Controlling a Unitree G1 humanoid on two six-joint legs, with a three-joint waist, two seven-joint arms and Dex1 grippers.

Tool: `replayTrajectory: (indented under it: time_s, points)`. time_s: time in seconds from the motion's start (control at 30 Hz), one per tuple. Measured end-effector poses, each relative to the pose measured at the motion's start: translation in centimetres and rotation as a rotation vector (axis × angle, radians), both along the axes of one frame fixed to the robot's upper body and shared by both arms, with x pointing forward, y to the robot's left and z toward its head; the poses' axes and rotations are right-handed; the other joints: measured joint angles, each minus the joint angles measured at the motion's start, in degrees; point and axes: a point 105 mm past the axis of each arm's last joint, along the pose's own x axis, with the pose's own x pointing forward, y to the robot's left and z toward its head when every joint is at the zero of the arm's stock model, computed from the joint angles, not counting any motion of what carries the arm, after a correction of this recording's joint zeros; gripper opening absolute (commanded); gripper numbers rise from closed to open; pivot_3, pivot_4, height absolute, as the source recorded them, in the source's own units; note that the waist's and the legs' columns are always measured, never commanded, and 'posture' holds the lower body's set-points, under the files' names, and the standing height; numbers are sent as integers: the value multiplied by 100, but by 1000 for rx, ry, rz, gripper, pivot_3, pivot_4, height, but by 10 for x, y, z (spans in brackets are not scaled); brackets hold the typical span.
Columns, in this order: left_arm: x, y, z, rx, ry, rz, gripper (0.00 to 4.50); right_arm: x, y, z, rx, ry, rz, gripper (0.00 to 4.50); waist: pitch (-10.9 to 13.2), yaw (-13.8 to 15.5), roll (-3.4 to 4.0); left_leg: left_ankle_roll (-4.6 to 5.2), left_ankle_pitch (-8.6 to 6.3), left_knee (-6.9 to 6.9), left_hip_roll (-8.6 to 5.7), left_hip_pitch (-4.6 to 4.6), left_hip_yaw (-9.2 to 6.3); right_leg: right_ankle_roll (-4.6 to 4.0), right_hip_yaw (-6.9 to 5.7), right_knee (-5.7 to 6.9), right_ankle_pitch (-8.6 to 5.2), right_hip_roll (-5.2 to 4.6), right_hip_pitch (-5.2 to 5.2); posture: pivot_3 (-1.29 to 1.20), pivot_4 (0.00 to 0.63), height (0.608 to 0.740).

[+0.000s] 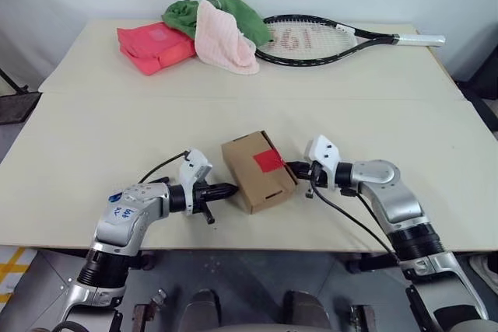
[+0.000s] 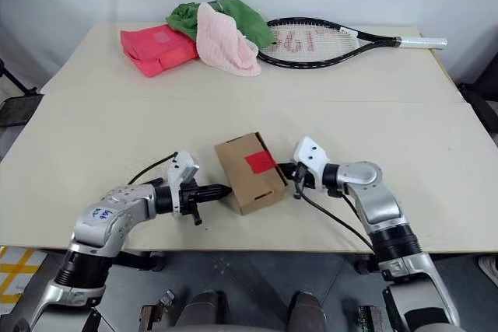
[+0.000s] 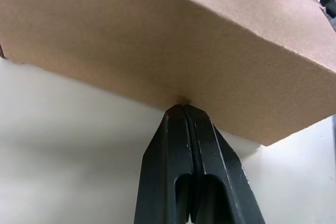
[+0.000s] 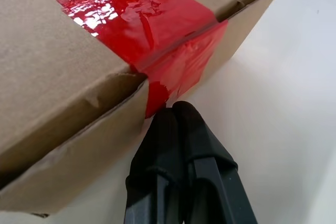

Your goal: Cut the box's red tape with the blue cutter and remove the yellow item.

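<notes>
The brown cardboard box [image 1: 249, 180] lies near the table's front edge, with the red tape [image 1: 268, 161] across its top seam and down its right side. My left gripper [image 1: 232, 189] is shut, its tips pressed against the box's left wall [image 3: 157, 51]. My right gripper [image 1: 292, 167] is shut too, and its tips touch the lower end of the red tape [image 4: 178, 72] on the box's right side. Nothing shows between either pair of fingers. The box's flap edge gapes slightly beside the tape. The blue cutter is out of view and the yellow item is hidden.
At the table's far side lie a red-pink packet [image 1: 156, 46], a green cloth [image 1: 233, 10], a pink cloth [image 1: 224, 38] and a tennis racket [image 1: 327, 36]. A seam [image 1: 117, 96] runs across the table. The box is close to the front edge [image 1: 257, 249].
</notes>
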Motion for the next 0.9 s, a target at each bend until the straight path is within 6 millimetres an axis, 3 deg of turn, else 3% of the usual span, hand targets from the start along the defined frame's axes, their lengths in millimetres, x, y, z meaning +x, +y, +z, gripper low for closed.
replayTrajectory:
  time_s: [0.17,0.27,0.43,0.57,0.73,0.8,0.9]
  points:
    - [-6,5,-4,-9,16,1,0,-1,-15,-2,-16,4,-30,13,1,-1,1,0,0,-3,0,0,0,0,0,-2,0,0,-1,0,150,740]
    - [-15,28,4,-30,-1,13,0,-4,-38,7,10,-13,-77,13,2,-4,3,0,0,-5,0,-1,1,0,0,-7,0,0,-2,0,150,740]
    - [-31,87,32,-19,-123,96,1127,-28,-70,43,111,-55,-69,1221,4,7,7,0,-1,-9,0,0,3,0,0,-17,0,0,-2,0,150,740]
    - [-39,134,60,41,-292,173,2360,-58,-64,70,188,-60,23,2653,4,13,7,0,-3,-8,2,0,6,-2,0,-23,-1,0,0,0,150,740]
    - [-57,196,61,126,-209,253,3910,-90,-43,79,238,-29,128,4389,5,9,8,1,-8,-15,6,1,9,-5,0,-20,-3,2,-7,0,150,740]
    - [-68,232,58,192,-158,316,4477,-106,-32,79,252,-22,184,4500,5,2,8,-2,-10,-21,10,1,11,-7,0,-18,-4,7,-13,0,150,740]
    - [-83,276,55,283,-128,386,4477,-116,-18,84,310,-32,220,4500,5,1,8,1,-13,-18,11,1,23,-8,1,-24,-5,5,-14,0,150,740]
